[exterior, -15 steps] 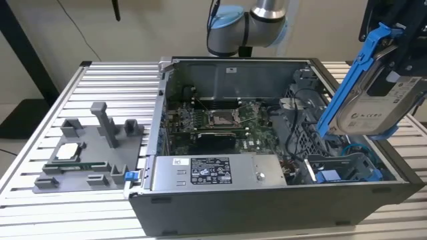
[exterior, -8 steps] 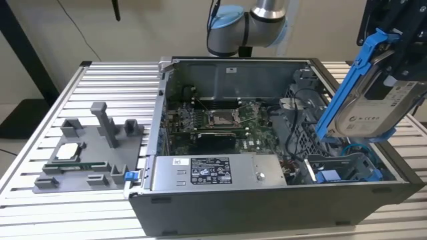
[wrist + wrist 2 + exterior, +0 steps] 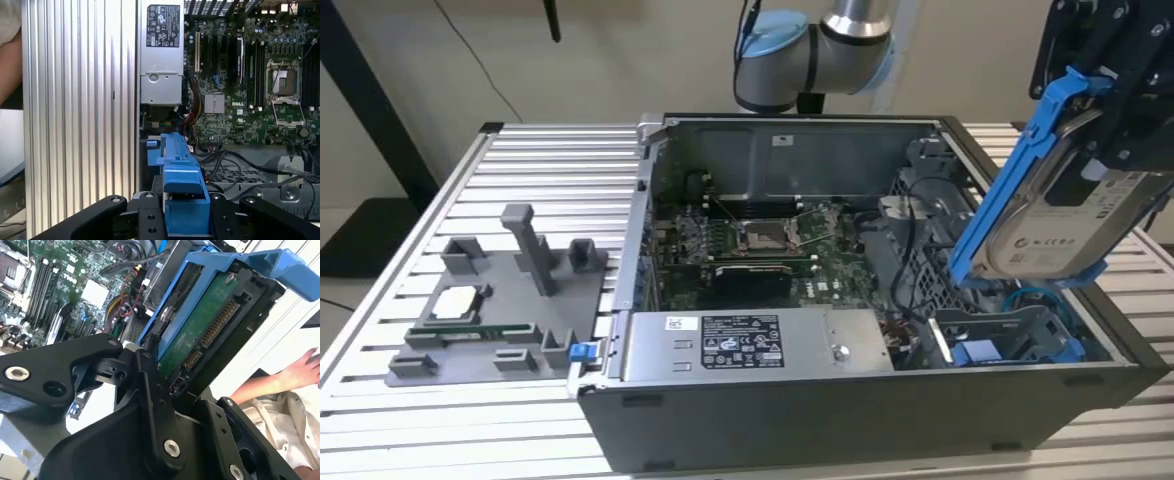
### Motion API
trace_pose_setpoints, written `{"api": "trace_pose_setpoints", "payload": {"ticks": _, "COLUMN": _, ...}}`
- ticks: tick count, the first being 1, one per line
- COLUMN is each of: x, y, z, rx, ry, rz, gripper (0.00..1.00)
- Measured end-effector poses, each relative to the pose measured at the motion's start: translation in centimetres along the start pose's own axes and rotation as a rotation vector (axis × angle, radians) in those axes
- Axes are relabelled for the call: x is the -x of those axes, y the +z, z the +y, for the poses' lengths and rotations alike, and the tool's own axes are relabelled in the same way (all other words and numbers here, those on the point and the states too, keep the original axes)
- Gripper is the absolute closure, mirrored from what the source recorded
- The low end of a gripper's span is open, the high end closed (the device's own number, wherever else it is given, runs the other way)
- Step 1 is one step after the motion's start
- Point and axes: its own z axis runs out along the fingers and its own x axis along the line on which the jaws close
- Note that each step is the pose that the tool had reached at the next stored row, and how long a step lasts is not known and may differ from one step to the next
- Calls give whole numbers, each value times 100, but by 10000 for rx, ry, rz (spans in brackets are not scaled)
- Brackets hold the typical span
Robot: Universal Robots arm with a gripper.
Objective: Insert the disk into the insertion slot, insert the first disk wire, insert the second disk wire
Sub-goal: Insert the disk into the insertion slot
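**Exterior view, left to right.** Grey fixture (image 3: pixel 520 290) on the slatted table (image 3: pixel 454 420). Open case (image 3: pixel 854 420) with motherboard (image 3: pixel 761 235). At the exterior view's right, the disk (image 3: pixel 1047 215) is steeply tilted, clear above the slot (image 3: pixel 1014 340) and not yet in it.

In the first wrist view the gripper (image 3: pixel 186 212) pinches the disk's blue frame from both sides.

The disk is probably rigid, fairly heavy and shock-sensitive. The second wrist view shows its bare circuit board (image 3: pixel 200 325), so the frame edges look the safest hold.
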Motion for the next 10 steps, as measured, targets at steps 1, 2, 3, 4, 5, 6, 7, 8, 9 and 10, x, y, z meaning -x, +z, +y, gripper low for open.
{"api": "trace_pose_setpoints", "payload": {"ticks": 1, "x": 0, "y": 5, "z": 0, "rx": 0, "ry": 0, "rz": -3, "gripper": 100}}
{"api": "trace_pose_setpoints", "payload": {"ticks": 2, "x": 0, "y": 12, "z": 0, "rx": 0, "ry": 0, "rz": -7, "gripper": 100}}
{"api": "trace_pose_setpoints", "payload": {"ticks": 3, "x": 0, "y": 17, "z": -1, "rx": 0, "ry": 0, "rz": -10, "gripper": 100}}
{"api": "trace_pose_setpoints", "payload": {"ticks": 4, "x": 0, "y": 23, "z": -1, "rx": 0, "ry": 0, "rz": -13, "gripper": 100}}
{"api": "trace_pose_setpoints", "payload": {"ticks": 5, "x": 0, "y": 29, "z": -1, "rx": 0, "ry": 0, "rz": -17, "gripper": 100}}
{"api": "trace_pose_setpoints", "payload": {"ticks": 6, "x": 0, "y": 36, "z": -2, "rx": 0, "ry": -1, "rz": -21, "gripper": 100}}
{"api": "trace_pose_setpoints", "payload": {"ticks": 7, "x": 0, "y": 41, "z": -2, "rx": 0, "ry": -1, "rz": -24, "gripper": 100}}
{"api": "trace_pose_setpoints", "payload": {"ticks": 8, "x": 0, "y": 47, "z": -2, "rx": 0, "ry": -1, "rz": -26, "gripper": 100}}
{"api": "trace_pose_setpoints", "payload": {"ticks": 9, "x": 0, "y": 52, "z": -2, "rx": 0, "ry": -1, "rz": -28, "gripper": 100}}
{"api": "trace_pose_setpoints", "payload": {"ticks": 10, "x": 0, "y": 56, "z": -2, "rx": 0, "ry": -1, "rz": -29, "gripper": 100}}
